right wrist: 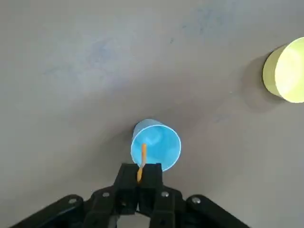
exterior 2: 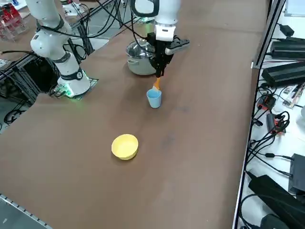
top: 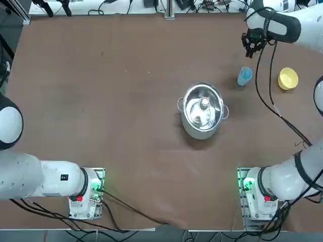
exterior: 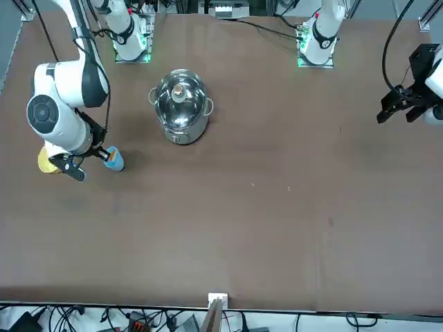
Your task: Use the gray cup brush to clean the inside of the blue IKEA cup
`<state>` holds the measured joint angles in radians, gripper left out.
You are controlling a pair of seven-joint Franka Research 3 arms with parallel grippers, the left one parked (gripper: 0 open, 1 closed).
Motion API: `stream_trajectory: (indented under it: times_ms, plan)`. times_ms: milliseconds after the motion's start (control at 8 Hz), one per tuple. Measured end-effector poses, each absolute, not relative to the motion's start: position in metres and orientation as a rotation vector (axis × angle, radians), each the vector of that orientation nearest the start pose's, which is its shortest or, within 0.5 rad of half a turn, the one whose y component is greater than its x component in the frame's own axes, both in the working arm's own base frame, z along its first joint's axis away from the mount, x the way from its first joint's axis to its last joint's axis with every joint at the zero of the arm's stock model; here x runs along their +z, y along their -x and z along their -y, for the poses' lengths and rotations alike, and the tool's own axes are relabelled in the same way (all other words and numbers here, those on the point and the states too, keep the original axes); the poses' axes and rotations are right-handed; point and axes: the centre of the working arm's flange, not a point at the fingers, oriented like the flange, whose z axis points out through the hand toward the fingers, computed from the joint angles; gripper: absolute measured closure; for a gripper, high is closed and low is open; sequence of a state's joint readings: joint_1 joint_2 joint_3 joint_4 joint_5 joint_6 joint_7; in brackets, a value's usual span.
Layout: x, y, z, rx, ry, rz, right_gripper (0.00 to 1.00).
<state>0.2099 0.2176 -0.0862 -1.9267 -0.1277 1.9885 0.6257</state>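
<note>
Right gripper [right wrist: 140,179] jaws pinch the gray cup brush [right wrist: 141,164] vertically, tip inside the upright blue IKEA cup [right wrist: 156,145], positioned for scrubbing.

Top view: overhead, arm bases nearest. Front view: across the table [exterior: 277,228], facing the robot. Side view: raised at robot's right, looking diagonally. Wrist view: close, straight down. All share the blue cup [right wrist: 156,145]; three share the pot [top: 203,112].

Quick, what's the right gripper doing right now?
Right gripper: shut on the brush, held above the blue cup, tip at its mouth.
</note>
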Motion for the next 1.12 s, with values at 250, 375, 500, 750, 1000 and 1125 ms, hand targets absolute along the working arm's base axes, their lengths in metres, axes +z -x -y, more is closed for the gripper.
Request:
stream_trajectory:
  times_ms: [250, 375, 500, 750, 1000, 1125]
  plan:
    - [0.357, -0.578, -0.057, 0.195, 3.238, -0.747, 0.96]
    - [0.350, -0.575, -0.049, 0.220, 3.236, -0.768, 0.96]
    - [0.346, -0.573, -0.040, 0.236, 3.232, -0.792, 0.96]
    - [0.346, -0.575, -0.028, 0.221, 3.219, -0.825, 0.96]
    - [0.346, -0.582, -0.028, 0.151, 3.207, -0.823, 0.96]
    - [0.346, -0.588, -0.031, 0.122, 3.199, -0.834, 0.96]
